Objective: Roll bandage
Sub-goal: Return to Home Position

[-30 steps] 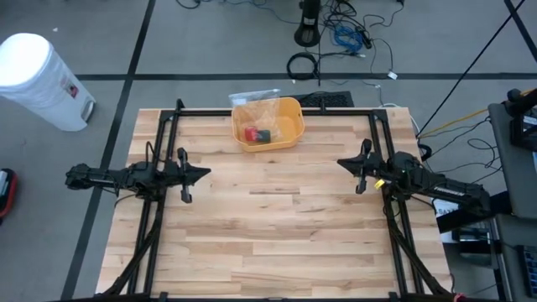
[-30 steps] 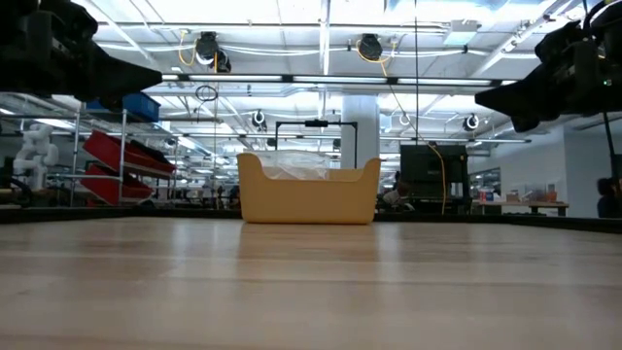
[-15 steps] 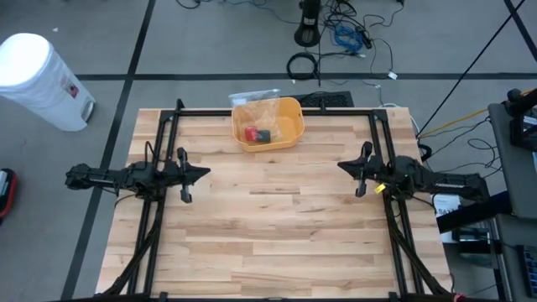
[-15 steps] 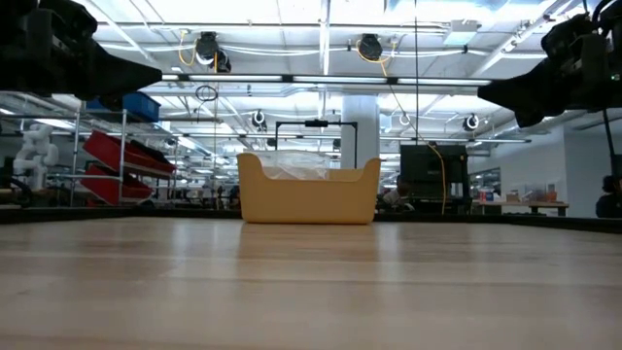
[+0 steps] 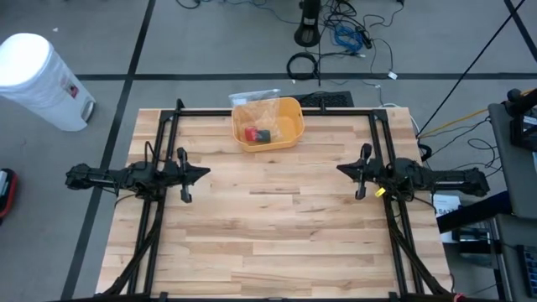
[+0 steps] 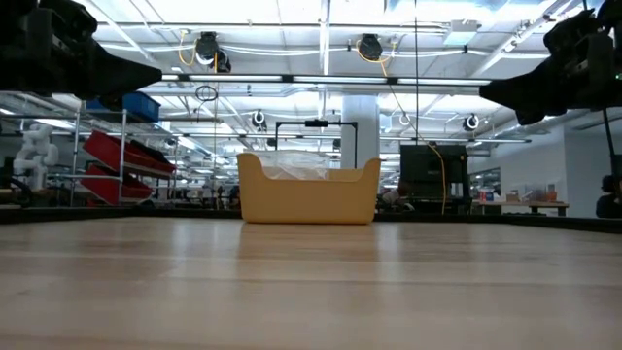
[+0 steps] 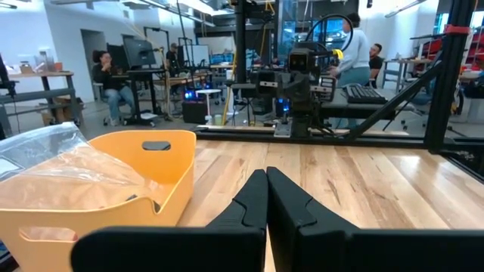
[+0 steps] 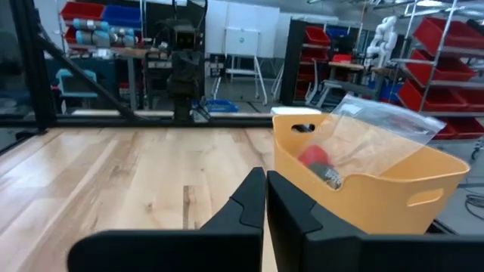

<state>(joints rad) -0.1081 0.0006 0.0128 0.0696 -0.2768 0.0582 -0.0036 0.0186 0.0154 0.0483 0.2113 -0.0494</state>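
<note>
High view, read from the 6 o'clock edge outward: the nearer half of the wooden surface [image 5: 268,243] carries only the legs of the black frame [image 5: 147,243]. Across the middle the two arms lie level and point at each other, the left pincer [image 5: 201,174] at about 9 o'clock and the right pincer [image 5: 342,168] at about 3 o'clock. They are well apart, and the low view shows both raised off the wood. Each wrist view shows its own dark fingers pressed together along their length with nothing between them, so both pincers are closed and empty. Farther out, at 12 o'clock by the far edge, stands the yellow bin [image 5: 268,145]. The transparent zip bag [image 5: 256,105] lies in it, its top sticking out over the 11 o'clock rim, and the red bandage [image 5: 251,132] shows through the plastic. The packing looks finished, and what is left, I judge, is only the retreat to rest. To do that well, each arm should draw back toward its own side at its present height, so no finger brushes wood or frame. Neither should swing toward 12 o'clock, where a knock could tip the bin. The pose looks nearly symmetric, so any last motion is probably small and best done slowly.
</note>
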